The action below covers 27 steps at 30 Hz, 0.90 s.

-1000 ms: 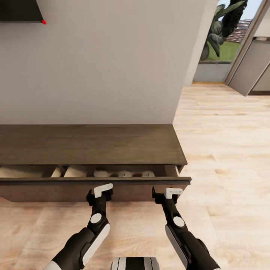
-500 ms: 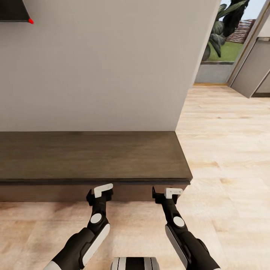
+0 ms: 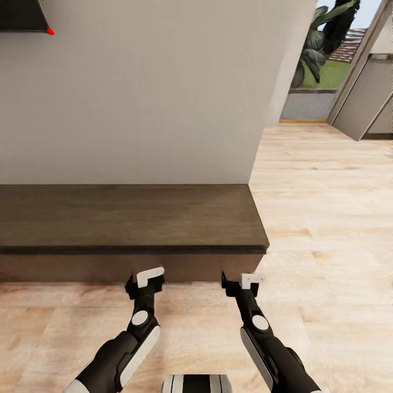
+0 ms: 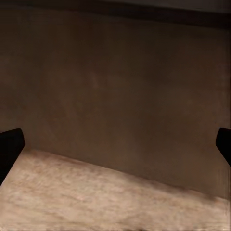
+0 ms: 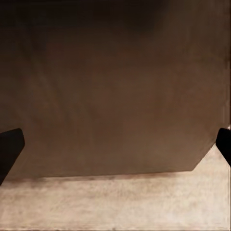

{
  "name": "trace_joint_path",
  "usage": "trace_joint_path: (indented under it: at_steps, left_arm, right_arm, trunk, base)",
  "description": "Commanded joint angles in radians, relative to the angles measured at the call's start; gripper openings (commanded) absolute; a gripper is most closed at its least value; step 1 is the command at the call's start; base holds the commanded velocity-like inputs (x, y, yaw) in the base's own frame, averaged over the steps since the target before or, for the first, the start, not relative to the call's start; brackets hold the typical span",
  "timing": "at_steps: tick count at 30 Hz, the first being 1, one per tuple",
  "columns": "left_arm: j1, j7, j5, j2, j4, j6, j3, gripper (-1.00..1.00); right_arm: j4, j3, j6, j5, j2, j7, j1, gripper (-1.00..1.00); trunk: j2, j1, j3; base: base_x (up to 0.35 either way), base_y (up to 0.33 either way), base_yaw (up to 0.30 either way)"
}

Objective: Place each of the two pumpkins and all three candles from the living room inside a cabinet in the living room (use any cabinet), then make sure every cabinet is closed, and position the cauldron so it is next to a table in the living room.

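The cabinet (image 3: 131,218) is a long, low dark-brown unit against the wall, and its drawer front (image 3: 109,266) sits flush and shut. My left gripper (image 3: 145,282) and right gripper (image 3: 244,284) hover just in front of that drawer front, both open and empty. In the left wrist view the drawer front (image 4: 120,86) stands close ahead, between the spread dark fingertips (image 4: 9,149). The right wrist view looks at the same brown panel (image 5: 115,86) and the floor below it. The pumpkins, candles and cauldron are out of view.
A plain grey wall (image 3: 153,93) rises behind the cabinet, with a dark screen corner (image 3: 22,15) at the upper left. Light wood floor (image 3: 327,218) stretches to the right toward a window with plants (image 3: 322,49) and a grey door (image 3: 365,93).
One second ago the drawer stood open with pale things inside; now it is shut flush. The whole view has since shifted slightly, so the cabinet sits a little farther off.
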State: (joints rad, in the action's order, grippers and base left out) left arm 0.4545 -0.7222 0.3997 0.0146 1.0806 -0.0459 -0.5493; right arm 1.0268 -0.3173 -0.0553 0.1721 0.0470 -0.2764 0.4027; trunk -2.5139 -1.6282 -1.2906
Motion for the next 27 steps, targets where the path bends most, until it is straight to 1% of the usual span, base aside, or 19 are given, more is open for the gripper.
trace_joint_path:
  at_steps: [1, 8, 9, 11, 12, 13, 14, 15, 16, 17, 19, 21, 22, 23, 25, 27]
  left_arm:
    - [0.001, -0.006, 0.01, 0.001, 0.001, -0.005, -0.005, 1.0]
    - [0.001, 0.0, 0.015, 0.001, 0.011, 0.003, -0.004, 1.0]
    - [0.001, 0.001, 0.016, 0.001, 0.013, 0.006, -0.003, 1.0]
    - [0.001, 0.002, 0.022, 0.001, 0.035, 0.02, 0.0, 1.0]
    - [0.001, 0.002, 0.03, 0.002, 0.051, 0.04, 0.001, 1.0]
    - [0.001, 0.002, 0.042, 0.002, 0.072, 0.074, 0.003, 1.0]
    - [0.001, 0.001, 0.061, 0.003, 0.1, 0.132, 0.01, 1.0]
    - [0.001, 0.001, 0.078, 0.003, 0.126, 0.189, 0.022, 1.0]
    - [0.001, 0.001, 0.096, 0.003, 0.152, 0.252, 0.045, 1.0]
    - [0.001, 0.001, 0.111, 0.003, 0.174, 0.318, 0.076, 1.0]
    - [0.001, 0.003, 0.131, 0.002, 0.213, 0.451, 0.152, 1.0]
    - [0.001, 0.005, 0.14, 0.001, 0.252, 0.568, 0.226, 1.0]
    - [0.001, 0.007, 0.144, 0.0, 0.28, 0.641, 0.271, 1.0]
    - [0.001, 0.008, 0.146, -0.003, 0.302, 0.708, 0.305, 1.0]
    - [0.001, 0.009, 0.148, -0.008, 0.323, 0.793, 0.336, 1.0]
    - [0.001, 0.01, 0.164, -0.014, 0.348, 0.872, 0.352, 1.0]
  right_arm:
    - [-0.001, -0.003, -0.005, 0.01, 0.0, -0.005, 0.001, 1.0]
    - [0.0, -0.003, 0.014, 0.012, -0.001, -0.009, 0.001, 1.0]
    - [0.001, -0.003, 0.024, 0.013, -0.001, -0.009, 0.001, 1.0]
    - [0.021, -0.002, 0.071, 0.017, -0.001, -0.01, 0.001, 1.0]
    - [0.039, -0.002, 0.095, 0.019, -0.001, -0.011, 0.001, 1.0]
    - [0.061, -0.001, 0.121, 0.02, -0.001, -0.011, 0.001, 1.0]
    - [0.09, 0.0, 0.154, 0.021, -0.001, -0.011, 0.001, 1.0]
    - [0.115, 0.001, 0.185, 0.022, -0.001, -0.012, 0.001, 1.0]
    - [0.139, 0.003, 0.219, 0.023, -0.001, -0.012, 0.001, 1.0]
    - [0.163, 0.004, 0.256, 0.023, -0.001, -0.012, 0.001, 1.0]
    - [0.207, 0.007, 0.354, 0.028, -0.001, -0.012, 0.001, 1.0]
    - [0.251, 0.009, 0.466, 0.032, -0.001, -0.012, 0.001, 1.0]
    - [0.292, 0.01, 0.534, 0.034, 0.0, -0.012, 0.001, 1.0]
    - [0.332, 0.01, 0.587, 0.036, 0.0, -0.012, 0.001, 1.0]
    - [0.369, 0.01, 0.641, 0.036, 0.0, -0.012, 0.001, 1.0]
    - [0.383, 0.011, 0.705, 0.037, -0.001, -0.011, 0.001, 1.0]
  trunk:
    - [0.0, 0.001, -0.001]
    - [0.0, 0.001, -0.001]
    - [0.0, 0.001, -0.001]
    - [0.0, 0.001, -0.001]
    - [0.0, 0.001, -0.001]
    - [0.0, 0.001, -0.001]
    - [0.0, 0.001, -0.001]
    - [0.0, 0.001, -0.001]
    - [0.0, 0.001, -0.001]
    - [0.0, 0.001, -0.001]
    - [0.0, 0.001, -0.001]
    - [0.0, 0.001, -0.001]
    - [0.0, 0.001, -0.001]
    - [0.0, 0.001, -0.001]
    - [0.0, 0.001, -0.001]
    - [0.0, 0.001, -0.001]
  base:
    - [-0.296, -0.104, 0.0]
    - [-0.297, -0.104, 0.0]
    - [-0.297, -0.104, 0.0]
    - [-0.297, -0.104, 0.0]
    - [-0.297, -0.104, 0.0]
    - [-0.297, -0.102, 0.0]
    - [-0.298, -0.097, 0.0]
    - [-0.297, -0.093, 0.0]
    - [-0.259, -0.073, 0.0]
    - [-0.175, -0.047, 0.0]
    - [-0.092, -0.024, 0.0]
    - [-0.038, -0.01, 0.0]
    - [-0.015, -0.004, 0.0]
    - [-0.008, -0.002, 0.0]
    - [-0.004, -0.001, 0.0]
    - [-0.002, 0.0, 0.0]
